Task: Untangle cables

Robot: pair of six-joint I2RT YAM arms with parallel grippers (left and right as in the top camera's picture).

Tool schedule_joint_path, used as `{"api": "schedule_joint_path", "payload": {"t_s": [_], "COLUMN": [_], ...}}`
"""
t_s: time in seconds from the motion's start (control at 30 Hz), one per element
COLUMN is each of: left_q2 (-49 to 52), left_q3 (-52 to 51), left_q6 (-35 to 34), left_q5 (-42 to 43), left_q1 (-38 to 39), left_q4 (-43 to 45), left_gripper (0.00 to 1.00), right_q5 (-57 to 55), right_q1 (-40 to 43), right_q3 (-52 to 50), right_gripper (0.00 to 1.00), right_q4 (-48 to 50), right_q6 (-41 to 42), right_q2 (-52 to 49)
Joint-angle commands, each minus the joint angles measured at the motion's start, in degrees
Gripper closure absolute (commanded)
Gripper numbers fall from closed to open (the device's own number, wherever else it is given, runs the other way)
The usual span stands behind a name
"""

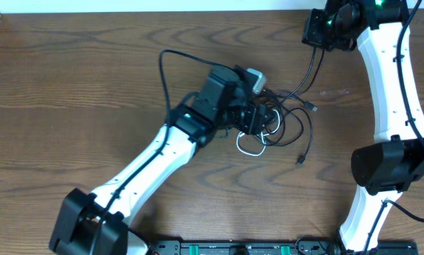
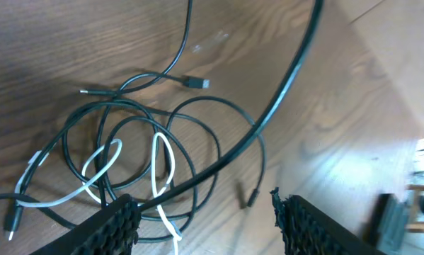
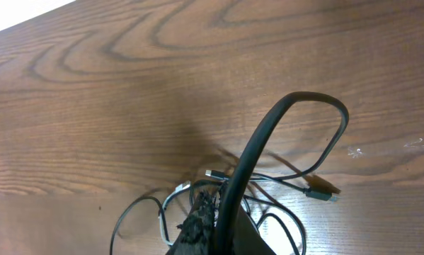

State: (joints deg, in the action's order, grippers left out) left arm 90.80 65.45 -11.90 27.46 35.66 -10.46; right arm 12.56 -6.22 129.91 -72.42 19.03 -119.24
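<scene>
The cables (image 1: 281, 122) lie as a tangle of thin black loops with one white cord (image 1: 250, 149) in the middle of the wooden table. My left gripper (image 1: 258, 117) is high over the tangle's left side. In the left wrist view its fingers (image 2: 208, 219) are partly open above the black loops (image 2: 197, 134) and the white cord (image 2: 102, 166). My right gripper (image 1: 316, 39) is raised at the back right. In the right wrist view it (image 3: 212, 219) is shut on a black cable (image 3: 318, 106) that loops up and runs down to the tangle (image 3: 268, 205).
A loose plug end (image 1: 312, 106) lies right of the tangle, and another (image 1: 300, 161) lies nearer the front. A black rail (image 1: 247, 248) runs along the table's front edge. The right arm's base (image 1: 388, 166) stands at the right.
</scene>
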Motion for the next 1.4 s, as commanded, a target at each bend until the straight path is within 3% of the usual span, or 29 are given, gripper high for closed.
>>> {"api": "schedule_joint_path", "payload": {"t_s": [0.0,0.1,0.3,0.47,0.57,1.13,1.37], "left_q2": [2.78,5.62,11.72,11.69,9.44,-20.06,-23.1], "left_q3": [0.35,0.35,0.35,0.37,0.37,0.37,0.37], "left_q6": [1.4,1.4,1.33,1.36,1.36,1.36,1.14], "left_q5": [-9.75,-13.84,-14.03,-14.05,-14.05,-14.1,-13.57], "left_q1": [1.6,1.92,1.92,1.66,0.81,-11.45,-12.5], "left_q4": [0.57,2.49,8.81,9.31,9.31,6.01,2.84], "left_gripper": [0.31,0.28,0.28,0.7,0.81,0.81,0.8], "right_q5": [1.44,1.53,1.53,0.9,-0.07,-1.03,2.69], "right_q1": [-0.22,-0.22,-0.22,-0.07,0.42,7.52,8.52], "right_q3": [0.42,0.42,0.42,0.42,0.35,-12.81,-14.64], "right_gripper": [0.99,0.99,0.99,0.99,0.99,0.99,0.99], "right_q4": [-0.24,-0.35,-0.59,-1.25,-1.79,-0.09,1.6], "right_q6": [-0.87,-0.9,-1.31,-1.97,-1.92,-3.69,-5.22], "right_q2": [-0.79,-0.79,-0.79,-0.79,-0.79,-0.79,-0.79]}}
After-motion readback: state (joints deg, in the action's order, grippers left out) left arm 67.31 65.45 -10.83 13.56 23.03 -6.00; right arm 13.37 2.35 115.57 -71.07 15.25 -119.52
